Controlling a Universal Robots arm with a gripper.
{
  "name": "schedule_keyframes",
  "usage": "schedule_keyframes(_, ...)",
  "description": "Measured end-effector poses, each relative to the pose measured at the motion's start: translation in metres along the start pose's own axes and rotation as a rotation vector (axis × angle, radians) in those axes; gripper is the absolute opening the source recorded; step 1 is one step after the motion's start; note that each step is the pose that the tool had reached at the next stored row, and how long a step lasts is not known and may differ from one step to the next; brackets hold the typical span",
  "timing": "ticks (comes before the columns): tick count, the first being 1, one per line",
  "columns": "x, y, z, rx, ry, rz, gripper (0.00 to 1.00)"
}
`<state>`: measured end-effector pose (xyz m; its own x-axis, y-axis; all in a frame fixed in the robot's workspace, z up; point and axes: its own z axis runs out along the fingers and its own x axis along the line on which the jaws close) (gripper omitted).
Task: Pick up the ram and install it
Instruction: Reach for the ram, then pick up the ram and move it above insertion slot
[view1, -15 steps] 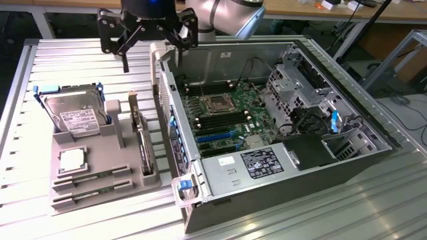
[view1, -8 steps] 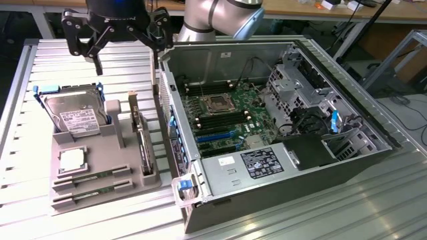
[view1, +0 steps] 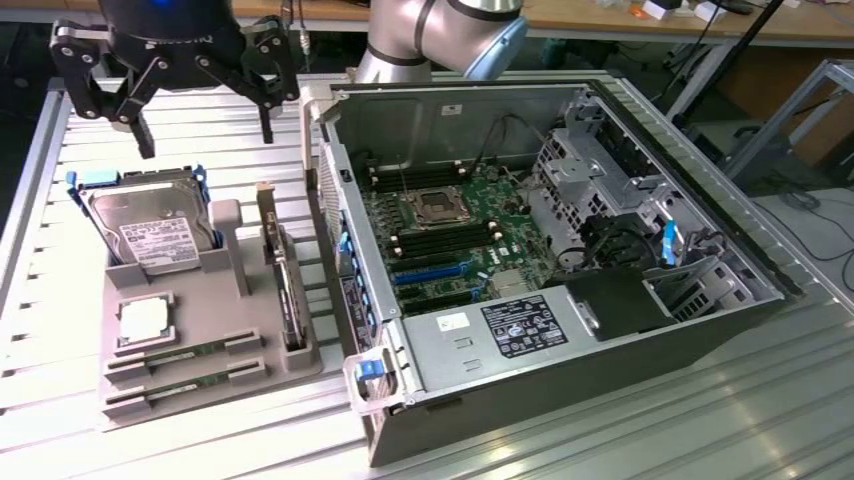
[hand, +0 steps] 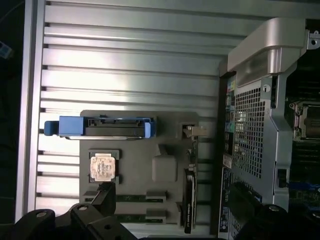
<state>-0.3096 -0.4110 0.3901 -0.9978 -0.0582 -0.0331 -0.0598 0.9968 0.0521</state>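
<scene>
Hanging high over the table (view1: 54, 300), the end effector (view1: 207, 140) has its fingers spread wide and holds nothing. The ram (view1: 180, 352) is a thin green stick sitting in a slot of the grey tray (view1: 200, 300), at the end far from the hard drive (view1: 150, 225), with another stick (view1: 171, 386) just beside it. I think it is light and stiff but easy to break, so the bare middle of its long edge looks like the best place to pinch it

Silver arm (view1: 407, 40), pale blue joint cap (view1: 497, 48), black linked jaws
</scene>
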Motion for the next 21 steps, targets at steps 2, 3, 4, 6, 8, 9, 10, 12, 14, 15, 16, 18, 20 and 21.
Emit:
schedule_keyframes(2, 0.0082, -0.0001, -0.0002, -0.0002, 0.0003, -0.005, 0.99)
schedule_keyframes(3, 0.0093, -0.0001, -0.0002, -0.0002, 0.0003, -0.006, 0.99)
schedule_keyframes(4, 0.0094, 0.0, -0.0003, -0.0002, 0.0003, -0.006, 0.99)
schedule_keyframes(6, 0.0095, 0.0, -0.0002, -0.0002, 0.0003, -0.006, 0.99)
schedule_keyframes(8, 0.0095, 0.0, -0.0002, -0.0002, 0.0003, -0.006, 0.99)
schedule_keyframes(9, 0.0095, 0.0, -0.0002, -0.0002, 0.0003, -0.006, 0.99)
schedule_keyframes(10, 0.0095, 0.0, -0.0002, -0.0002, 0.0003, -0.006, 0.99)
schedule_keyframes(12, 0.0095, 0.0, -0.0002, -0.0002, 0.0003, -0.006, 0.99)
schedule_keyframes(14, 0.0095, 0.0, -0.0003, -0.0002, 0.0003, -0.006, 0.99)
schedule_keyframes(15, 0.0095, 0.0, -0.0003, -0.0002, 0.0003, -0.006, 0.99)
schedule_keyframes(16, 0.0095, 0.0, -0.0003, -0.0002, 0.0003, -0.006, 0.99)
schedule_keyframes(18, 0.0095, 0.0, -0.0002, -0.0002, 0.0003, -0.006, 0.91)
schedule_keyframes(20, 0.0095, 0.0, -0.0002, -0.0002, 0.0003, -0.006, 0.67)
schedule_keyframes(21, 0.0095, 0.0, -0.0003, -0.0002, 0.0003, -0.006, 0.6)
